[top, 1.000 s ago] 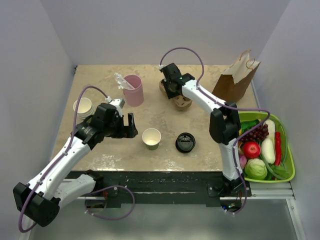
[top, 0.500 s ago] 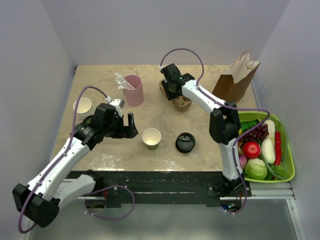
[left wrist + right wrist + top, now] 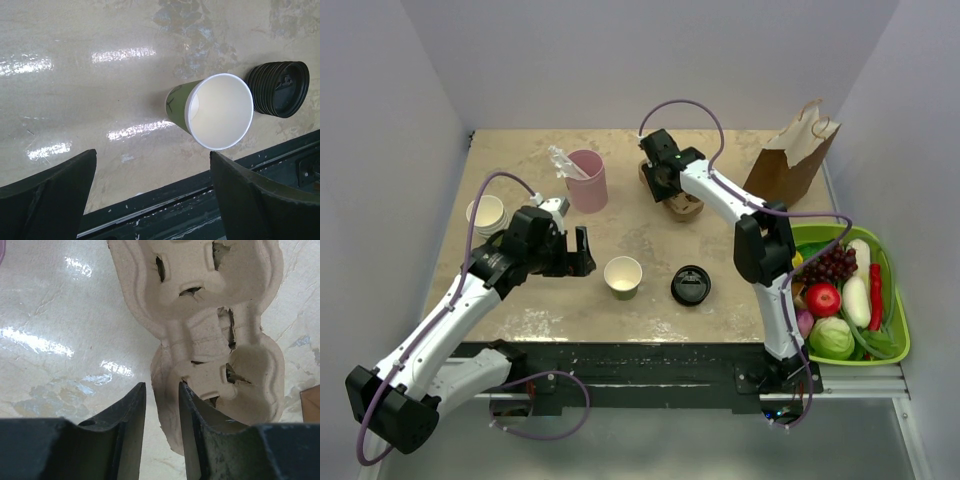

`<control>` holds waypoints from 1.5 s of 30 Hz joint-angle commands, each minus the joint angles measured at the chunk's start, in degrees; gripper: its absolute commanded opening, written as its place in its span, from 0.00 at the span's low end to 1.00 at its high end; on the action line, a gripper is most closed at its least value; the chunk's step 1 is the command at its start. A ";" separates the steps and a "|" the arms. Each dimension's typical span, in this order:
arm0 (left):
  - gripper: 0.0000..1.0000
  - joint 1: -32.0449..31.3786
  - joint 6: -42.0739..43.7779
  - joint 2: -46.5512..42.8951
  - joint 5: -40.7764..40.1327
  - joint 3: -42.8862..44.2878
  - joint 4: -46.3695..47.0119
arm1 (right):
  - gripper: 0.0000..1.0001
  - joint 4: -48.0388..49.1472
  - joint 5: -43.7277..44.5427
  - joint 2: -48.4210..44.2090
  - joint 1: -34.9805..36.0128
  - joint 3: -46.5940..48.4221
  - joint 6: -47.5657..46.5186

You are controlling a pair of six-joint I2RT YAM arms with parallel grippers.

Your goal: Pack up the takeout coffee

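Top external: paper cup (image 3: 623, 277) stands upright on counter (image 3: 520, 300), front-centre, no lid on. Olive-green sides; left wrist view shows bare white inside. Stack of black lids stands just right of cup, not touching. Left claw (image 3: 584, 252) hangs just left of cup, jaws spread wide, holding nothing; cup is apart from both fingers.

Pulp cup carrier (image 3: 220, 315) at back centre, two wells, both bare. Right claw (image 3: 161, 386) is at its rim, fingers close together w/ a narrow gap, and the carrier's edge runs up into that gap. Can't tell if edge is pinched or just loose btwn them. From above, claw hides carrier's back end.

Pink tumbler (image 3: 588, 182) back left, upright, white wrapped sticks (image 3: 563, 160) poking out the top; too small to ID. Stack of paper cups (image 3: 486, 214) at left edge, beside left arm's wrist. Brown paper bag (image 3: 790, 158) back right, upright, mouth open, inside not visible. Green basket (image 3: 900, 345) at counter's right side, full of produce: cabbage (image 3: 832, 338), tomato (image 3: 823, 298), dark grapes (image 3: 833, 265), long white veg (image 3: 857, 298), red chilli (image 3: 875, 295). Its left part is hidden behind right arm.

Right arm runs from front right up to carrier, passing near bag's lower left. Btwn cup and bag: lids and that arm.
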 commanded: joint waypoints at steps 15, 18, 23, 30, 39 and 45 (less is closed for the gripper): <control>1.00 -0.18 -0.36 -0.22 -0.34 1.76 0.64 | 0.05 1.40 3.29 -4.15 -0.17 1.52 0.70; 1.00 -0.18 -0.54 0.22 -0.08 2.11 0.99 | 0.00 2.02 3.99 -5.56 -0.08 1.08 -0.52; 1.00 -0.18 -1.41 1.45 0.53 3.25 1.60 | 0.00 6.15 8.82 -10.46 0.00 -4.00 -4.30; 1.00 -0.18 -3.17 1.19 1.33 5.18 1.96 | 0.00 12.99 8.21 -19.86 0.53 -11.57 -12.12; 1.00 -0.18 -4.93 -2.24 2.11 6.77 0.64 | 0.00 15.04 6.72 -30.95 2.20 -17.91 -12.57; 1.00 -0.18 -5.19 -4.44 0.37 6.86 -1.73 | 0.00 13.19 7.33 -36.23 7.99 -21.68 -10.12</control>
